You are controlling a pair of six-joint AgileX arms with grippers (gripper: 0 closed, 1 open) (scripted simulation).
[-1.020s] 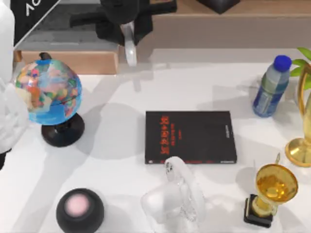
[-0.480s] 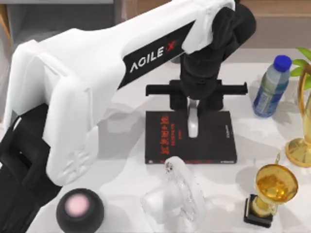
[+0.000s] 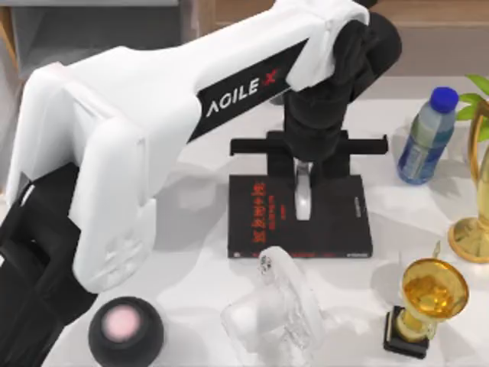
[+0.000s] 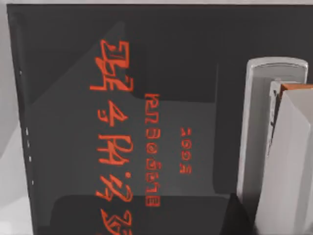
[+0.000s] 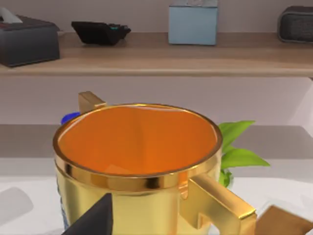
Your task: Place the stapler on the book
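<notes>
Overhead, my left arm [image 3: 153,138] stretches across the table from the left, its gripper [image 3: 304,172] poised over the far edge of the black book [image 3: 336,218] lying mid-table. Between the fingers hangs the narrow white stapler [image 3: 303,195], clamped at its far end and lying lengthwise over the cover, beside the red lettering [image 4: 117,142]; contact with the cover is unclear.

A black book [image 4: 137,122] with red lettering lies flat on the pale counter [image 4: 10,186]; the white stapler [image 4: 266,127] stands over its cover at twelve o'clock.
</notes>
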